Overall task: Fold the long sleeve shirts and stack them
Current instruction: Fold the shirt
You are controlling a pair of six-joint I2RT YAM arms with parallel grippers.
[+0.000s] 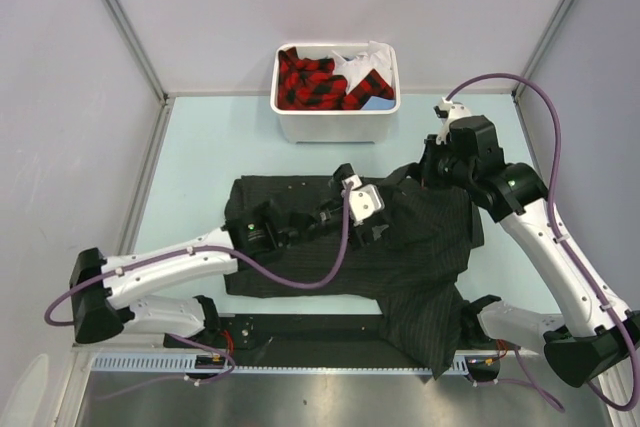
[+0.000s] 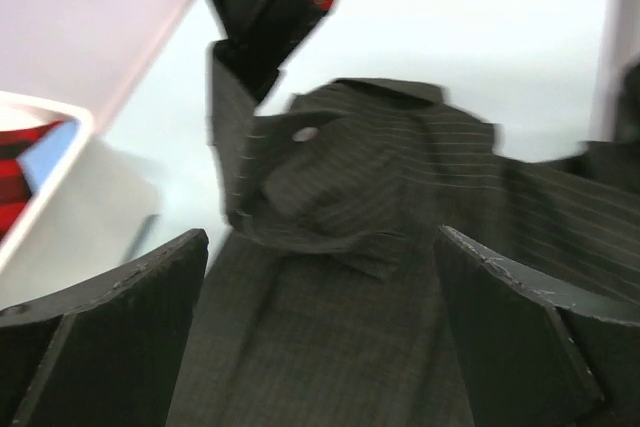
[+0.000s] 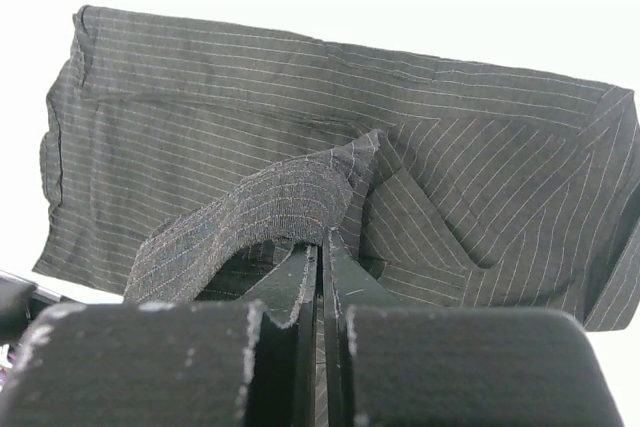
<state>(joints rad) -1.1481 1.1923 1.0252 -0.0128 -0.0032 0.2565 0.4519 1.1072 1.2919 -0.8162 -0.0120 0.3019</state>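
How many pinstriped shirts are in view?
1. The shirt lies on the table, in the middle. The bin behind holds red plaid clothes; more may be hidden there.

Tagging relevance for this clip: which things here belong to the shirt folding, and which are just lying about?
Job: black pinstriped shirt; right gripper, shut on its fold; left gripper, open above it.
Lying about: white bin; red plaid clothes in it.

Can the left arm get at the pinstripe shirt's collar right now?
Probably yes. The left gripper is open, and the collar lies uncovered just ahead, between its fingers. The right gripper is shut on the pinstripe shirt close by, so space there may be tight.
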